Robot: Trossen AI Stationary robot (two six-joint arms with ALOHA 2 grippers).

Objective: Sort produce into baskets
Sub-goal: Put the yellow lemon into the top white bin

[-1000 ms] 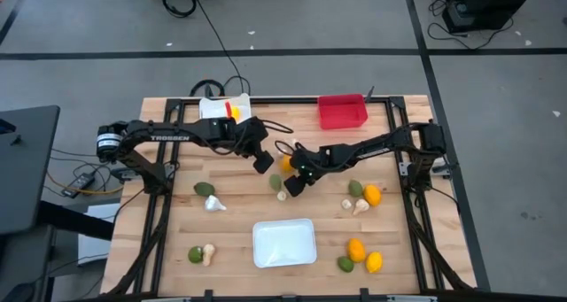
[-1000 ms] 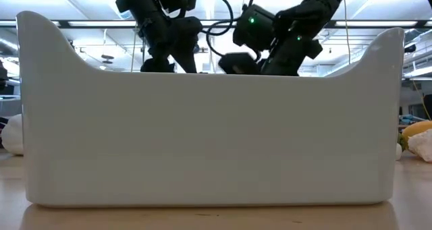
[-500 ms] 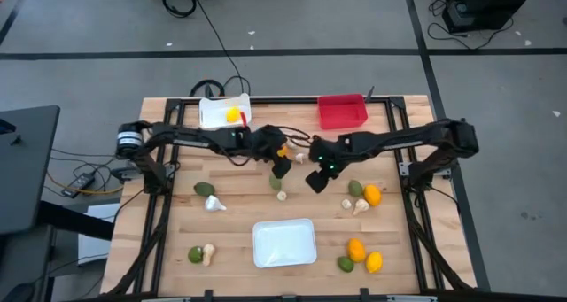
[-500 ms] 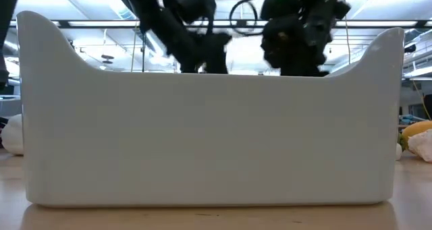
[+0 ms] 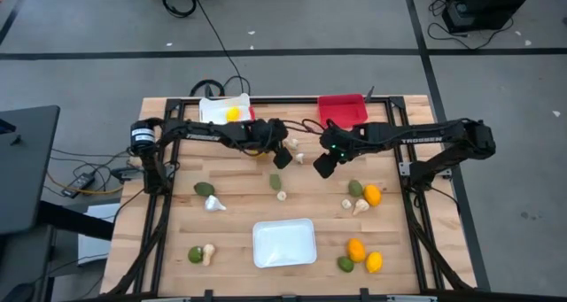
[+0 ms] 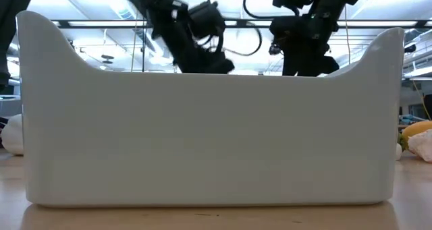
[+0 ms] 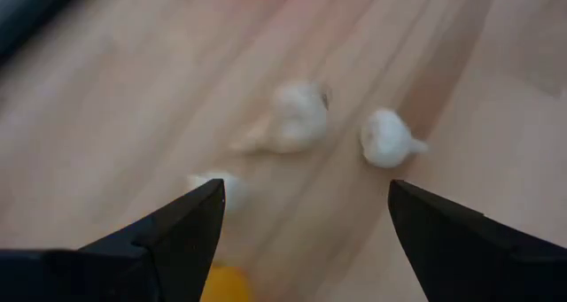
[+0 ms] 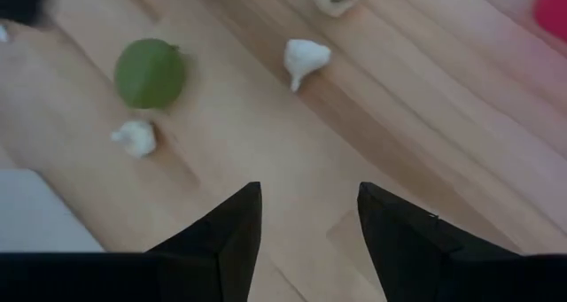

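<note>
Your left gripper (image 7: 306, 191) has reached farther out over the middle of the table than it was a second ago, and its fingers (image 7: 182, 227) are spread wide. Nothing sits between the tips. A bit of yellow fruit (image 7: 226, 286) peeks out low down by one finger, and you cannot tell if the gripper is touching it or only hanging over it. Three garlic bulbs (image 7: 292, 116) lie on the wood just ahead of those fingers, close together. Your right gripper (image 5: 323, 166) has pulled back from the spot where the two arms were almost bumping, so now there is a gap between them. Its fingers (image 8: 221, 236) are partly apart and hold nothing. Ahead of it lie a green fruit (image 8: 151, 72) with a small garlic bulb (image 8: 135, 136) just beside it, and two more bulbs farther on. The red bin (image 5: 343, 110) is near the right gripper, off to its side. The white bin (image 5: 213, 116) is back along the left arm, behind its gripper, and has one yellow fruit (image 5: 233, 114) in it. The white tray (image 5: 283, 243) is well away from both grippers and has nothing in it. So the arms look safer apart now, but most of the sorting looks not yet done. The garlic in front of the left gripper looks like the easy thing to grab next.
</note>
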